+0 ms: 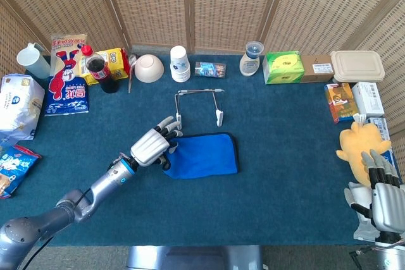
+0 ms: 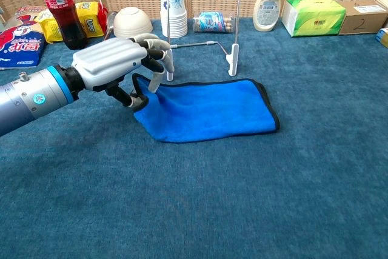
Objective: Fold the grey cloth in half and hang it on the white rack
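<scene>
Blue cloth (image 2: 209, 108) lies flat on the table (image 2: 242, 210), just in front of the rack (image 2: 203, 34). The left hand (image 2: 115, 65) pinches the cloth's left edge, lifting that corner slightly off the table. The right hand (image 1: 383, 197) hovers well right of the rack, fingers spread, holding nothing.

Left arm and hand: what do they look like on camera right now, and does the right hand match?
The left hand has a ribbed silver-grey back and dark fingers with pale tips. A blue ring with a small round mark joins it to a grey metallic forearm. The right hand shows the same silver-grey shell and dark fingers.
</scene>
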